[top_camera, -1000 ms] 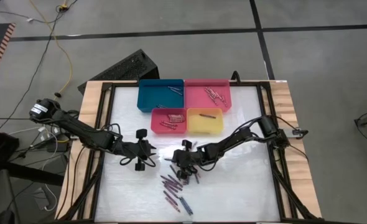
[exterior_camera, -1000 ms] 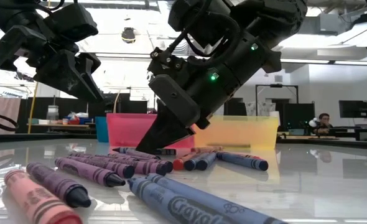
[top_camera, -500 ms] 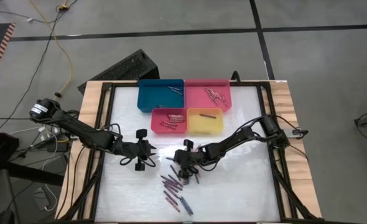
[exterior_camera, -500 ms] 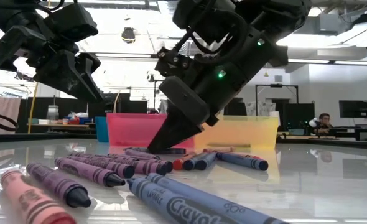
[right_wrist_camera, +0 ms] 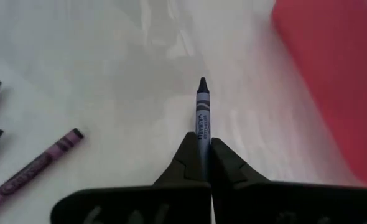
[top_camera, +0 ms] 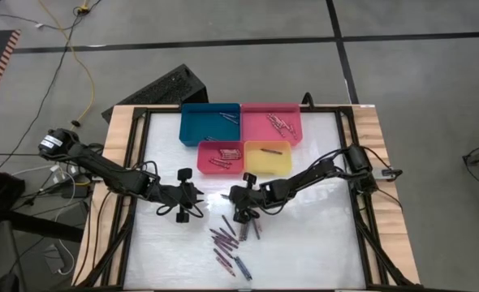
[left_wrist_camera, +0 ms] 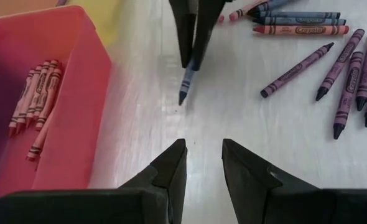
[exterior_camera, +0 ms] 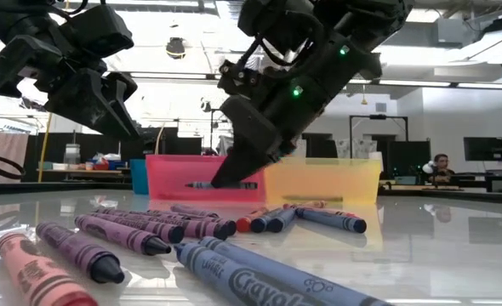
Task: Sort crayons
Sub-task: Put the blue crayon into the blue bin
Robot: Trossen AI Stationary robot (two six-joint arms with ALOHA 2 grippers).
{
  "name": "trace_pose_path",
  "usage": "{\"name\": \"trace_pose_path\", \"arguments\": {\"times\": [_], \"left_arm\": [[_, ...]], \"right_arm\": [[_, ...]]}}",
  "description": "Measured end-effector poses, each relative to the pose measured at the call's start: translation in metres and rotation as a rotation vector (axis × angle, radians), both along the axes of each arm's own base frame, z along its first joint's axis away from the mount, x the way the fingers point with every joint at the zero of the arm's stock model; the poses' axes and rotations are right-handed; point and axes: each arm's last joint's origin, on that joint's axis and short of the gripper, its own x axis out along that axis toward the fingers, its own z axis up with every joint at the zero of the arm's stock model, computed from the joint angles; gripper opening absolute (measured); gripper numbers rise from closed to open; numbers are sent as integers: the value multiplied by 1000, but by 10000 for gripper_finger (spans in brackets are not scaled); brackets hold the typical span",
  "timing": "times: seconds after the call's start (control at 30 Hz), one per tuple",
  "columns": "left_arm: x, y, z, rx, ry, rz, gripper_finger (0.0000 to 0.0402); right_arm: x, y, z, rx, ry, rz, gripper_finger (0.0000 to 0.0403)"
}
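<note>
My right gripper is shut on a dark blue crayon above the table, between the loose crayons and the trays. It also shows in the left wrist view. A scatter of purple, blue, pink and red crayons lies flat on the white table top, also in the low view and the left wrist view. My left gripper hangs open and empty above the table to the left of the right one, its fingers apart in its own view. My right gripper pinches the dark blue crayon's wrapped body between its two fingers. The fingers slant down from above and from the table's right. The pointed end sticks out past the fingertips. The crayon hangs about level, clear of the table.
Four trays stand at the far middle: blue, pink, red and yellow, each holding crayons. The red tray's wall is close beside my left gripper. Bare table lies to the left and right of the crayon scatter.
My right gripper has risen from the table with the dark blue crayon, which lay on the table top and now hangs level, lifted clear. The gripper has also shifted a little toward the trays.
</note>
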Motion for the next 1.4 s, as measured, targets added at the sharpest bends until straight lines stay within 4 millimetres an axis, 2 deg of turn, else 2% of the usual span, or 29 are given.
{"name": "trace_pose_path", "arguments": {"times": [0.13,0.33,0.57,0.9,1.17,1.4], "left_arm": [[0,0,0,1,2,0,94],[-1,0,-1,4,10,0,94],[-1,0,-2,2,18,4,94],[-1,0,-2,4,21,2,94],[-1,0,-2,4,20,3,94],[-1,0,-2,11,21,-2,94]], "right_arm": [[1,-8,9,-7,-24,-3,6],[8,-20,34,-69,-62,24,6],[23,-48,61,-154,-85,21,6],[32,-111,88,-256,-83,-54,8],[23,-174,90,-271,-78,-189,10],[12,-215,91,-242,-101,-313,11]]}}
